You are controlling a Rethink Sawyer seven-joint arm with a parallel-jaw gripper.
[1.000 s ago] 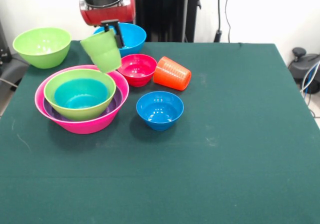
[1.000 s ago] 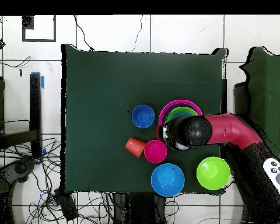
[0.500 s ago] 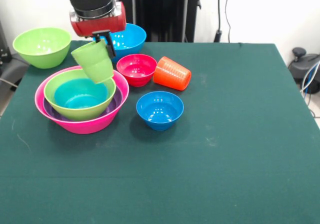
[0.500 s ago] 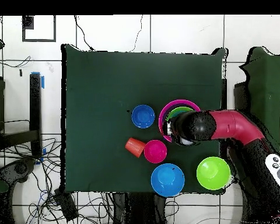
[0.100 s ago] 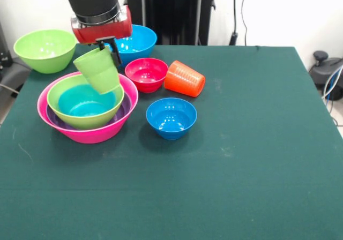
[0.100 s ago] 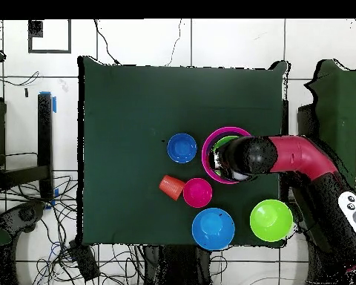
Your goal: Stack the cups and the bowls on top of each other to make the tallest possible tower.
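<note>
- gripper [image 5: 107, 43] clamped on the rim of the short lime-green cup [image 5: 98, 70]; cup hangs tilted, mouth up and leaning, over the nested stack
- landmark = pink bowl [image 5: 115, 126]: holds purple bowl [image 5: 122, 111], then a green bowl [image 5: 67, 98], then teal bowl [image 5: 86, 100] innermost
- cup is above the teal bowl's far edge, not yet seated as far as I can tell
- beside the pink bowl: red bowl [image 5: 147, 73], small blue bowl [image 5: 171, 117]; orange cup [image 5: 184, 79] on its side just past the red one
- behind the pink bowl: large blue bowl [image 5: 136, 38], second green bowl [image 5: 45, 48]
- handling guess: cup is light, stiff, glossy plastic, likely slippery; a one-wall rim pinch lets it swing, so level it before release
- overhead: arm [image 6: 285, 157] covers the stack
</note>
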